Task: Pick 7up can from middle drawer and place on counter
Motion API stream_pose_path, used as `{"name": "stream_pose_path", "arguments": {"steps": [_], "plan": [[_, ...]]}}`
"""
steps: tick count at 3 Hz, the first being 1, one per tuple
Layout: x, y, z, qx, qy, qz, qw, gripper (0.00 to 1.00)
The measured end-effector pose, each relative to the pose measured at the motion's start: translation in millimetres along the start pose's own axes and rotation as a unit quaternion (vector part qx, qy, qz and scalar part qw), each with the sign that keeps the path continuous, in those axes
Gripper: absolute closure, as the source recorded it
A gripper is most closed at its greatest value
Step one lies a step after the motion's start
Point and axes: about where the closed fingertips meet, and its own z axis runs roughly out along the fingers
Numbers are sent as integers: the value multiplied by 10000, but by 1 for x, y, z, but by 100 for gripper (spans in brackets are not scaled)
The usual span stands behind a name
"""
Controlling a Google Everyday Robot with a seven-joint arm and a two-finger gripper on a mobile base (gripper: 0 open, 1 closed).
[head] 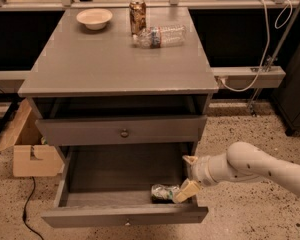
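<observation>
Smooth white rounded arm (260,165) with small dark dots, banded wrist (206,171), tan-fingered pincer (189,176) spread at middle drawer (125,216) right side

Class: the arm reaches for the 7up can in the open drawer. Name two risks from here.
The 7up can lies on its side by the front wall of the middle drawer; the gripper, fingers open, may roll it away. The gripper is near the drawer's side wall and might bump it.
</observation>
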Motion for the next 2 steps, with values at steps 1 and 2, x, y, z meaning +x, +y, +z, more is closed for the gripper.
{"name": "stream_pose_path", "arguments": {"steps": [1, 2], "plan": [[0, 0, 0, 0, 1, -1, 10000, 0], [8, -8, 24, -57, 182, -320, 9993, 0]]}}
